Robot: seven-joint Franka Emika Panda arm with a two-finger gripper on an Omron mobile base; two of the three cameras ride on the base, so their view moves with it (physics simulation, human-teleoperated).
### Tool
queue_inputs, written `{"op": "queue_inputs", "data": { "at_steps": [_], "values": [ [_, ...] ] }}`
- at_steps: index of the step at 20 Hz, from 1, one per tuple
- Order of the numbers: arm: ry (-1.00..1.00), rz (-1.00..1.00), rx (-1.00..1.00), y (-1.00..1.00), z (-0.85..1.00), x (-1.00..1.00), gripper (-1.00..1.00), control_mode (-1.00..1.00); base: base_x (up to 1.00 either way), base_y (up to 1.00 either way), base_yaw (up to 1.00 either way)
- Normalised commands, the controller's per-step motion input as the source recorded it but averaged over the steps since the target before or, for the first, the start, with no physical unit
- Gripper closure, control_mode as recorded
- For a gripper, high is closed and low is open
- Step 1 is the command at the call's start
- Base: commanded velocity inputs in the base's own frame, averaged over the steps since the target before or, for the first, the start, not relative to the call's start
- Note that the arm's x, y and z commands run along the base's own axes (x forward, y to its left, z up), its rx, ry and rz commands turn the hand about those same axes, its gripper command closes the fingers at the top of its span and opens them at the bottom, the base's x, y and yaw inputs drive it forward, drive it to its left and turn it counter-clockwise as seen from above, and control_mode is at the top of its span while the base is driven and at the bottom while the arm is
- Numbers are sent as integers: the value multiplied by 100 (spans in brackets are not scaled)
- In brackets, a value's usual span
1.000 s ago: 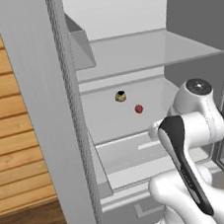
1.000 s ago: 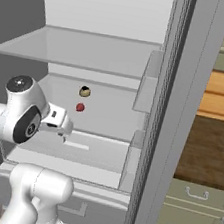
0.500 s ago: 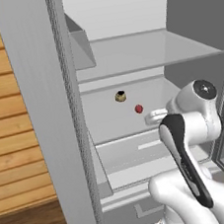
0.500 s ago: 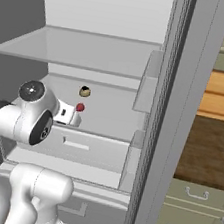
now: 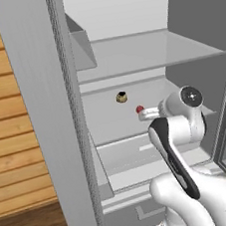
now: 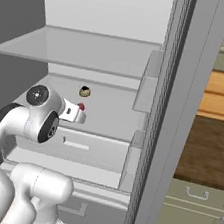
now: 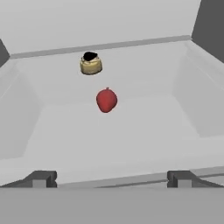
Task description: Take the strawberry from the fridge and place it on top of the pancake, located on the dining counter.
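reaching deeper into the fridge point(image 5: 45, 118), the claw point(image 7: 111, 177) has closed in on the strawberry point(image 7: 106, 99), jaws released and empty; the berry sits on the shelf just before the brownish-yellow object point(image 7: 91, 64), ungrasped.

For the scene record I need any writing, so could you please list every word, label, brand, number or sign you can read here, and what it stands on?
None: no readable text in any view.
The fridge walls and shelves are plain grey.
The strawberry and the small brownish-yellow object behind it carry no label.
The robot arm shows no lettering or logo.
The wooden wall panels are unmarked.
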Motion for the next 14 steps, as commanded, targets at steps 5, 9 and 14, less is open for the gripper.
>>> {"op": "queue_inputs", "data": {
  "at_steps": [5,9,14],
  "values": [
    [23,0,0,0,9,61,-100,-100,0,0,0],
    [0,0,-2,0,0,28,-100,-100,0,0,0],
    [-15,0,0,0,-33,6,-100,-100,0,0,0]
  ]
}}
